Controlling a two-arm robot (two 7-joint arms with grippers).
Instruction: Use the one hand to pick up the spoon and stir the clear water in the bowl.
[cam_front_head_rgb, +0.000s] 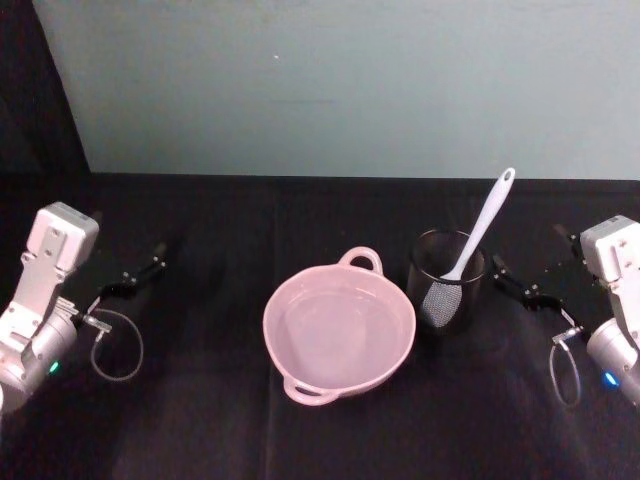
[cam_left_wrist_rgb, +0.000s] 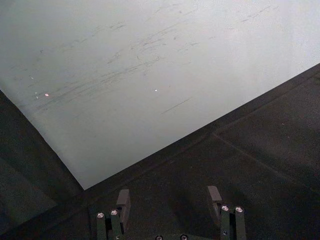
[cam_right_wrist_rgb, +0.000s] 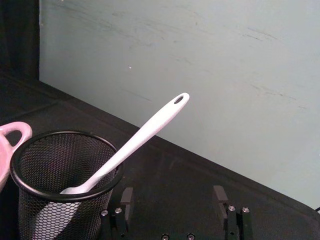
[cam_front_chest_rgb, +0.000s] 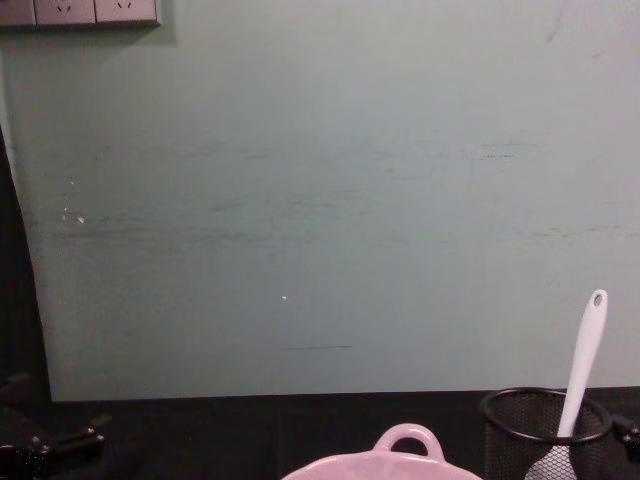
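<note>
The white spoon (cam_front_head_rgb: 485, 225) stands head-down in a black mesh cup (cam_front_head_rgb: 447, 290), its handle leaning up and to the right. Left of the cup sits the pink bowl (cam_front_head_rgb: 272, 322), holding clear water. My right gripper (cam_front_head_rgb: 528, 250) hovers open above the table just right of the cup, pointed at it. In the right wrist view its fingers (cam_right_wrist_rgb: 219, 196) stand apart and empty to the right of the cup (cam_right_wrist_rgb: 60, 190) and spoon (cam_right_wrist_rgb: 140, 142). Far left above the table, my left gripper (cam_front_head_rgb: 132, 240) hovers open; the left wrist view shows its fingers (cam_left_wrist_rgb: 214, 196) spread with nothing between them.
A pale green wall (cam_front_head_rgb: 340, 80) closes off the back of the black table (cam_front_head_rgb: 200, 420). The chest view shows the bowl's loop handle (cam_front_chest_rgb: 405, 442), the cup (cam_front_chest_rgb: 545, 432) and the spoon handle (cam_front_chest_rgb: 585, 350) low at the right. Bare cloth lies between the bowl and the left arm.
</note>
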